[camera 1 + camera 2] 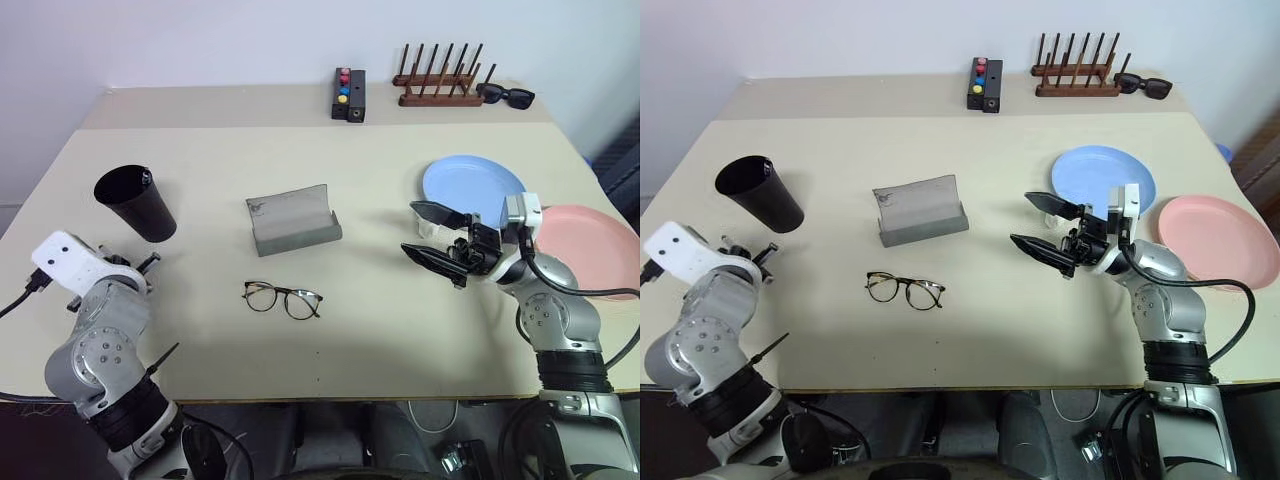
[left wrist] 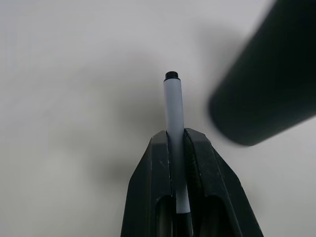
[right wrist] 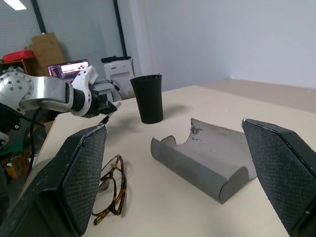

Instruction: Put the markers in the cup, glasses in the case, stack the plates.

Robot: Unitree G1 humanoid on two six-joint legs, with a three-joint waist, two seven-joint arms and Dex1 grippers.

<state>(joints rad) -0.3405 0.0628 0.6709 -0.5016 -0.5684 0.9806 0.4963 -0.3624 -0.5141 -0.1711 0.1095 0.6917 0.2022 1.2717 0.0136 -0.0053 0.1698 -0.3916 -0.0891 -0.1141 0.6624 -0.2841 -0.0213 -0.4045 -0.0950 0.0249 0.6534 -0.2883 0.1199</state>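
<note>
A: Two arms are showing in the left eye view. How is each one posing?

B: At lower left, the left gripper (image 2: 177, 148) is pinching a marker (image 2: 174, 106) between closed fingers, and the white barrel is sticking out past the fingertips. It is hovering just beside the cup (image 1: 136, 202), which is standing at mid-left. At centre right, the right gripper (image 1: 433, 236) is pointing toward the middle of the frame with its jaws spread wide and nothing between them.

A: How many of each thing are lying on the table (image 1: 380, 330)?

B: One cup, one case (image 1: 292, 222) lying open at the centre, and one pair of glasses (image 1: 282, 297) resting just below it, apart from it. Two plates are sitting at the right: the blue plate (image 1: 472, 183) above, the pink plate (image 1: 590, 240) toward the right edge. Whether their rims are touching cannot be told.
</note>
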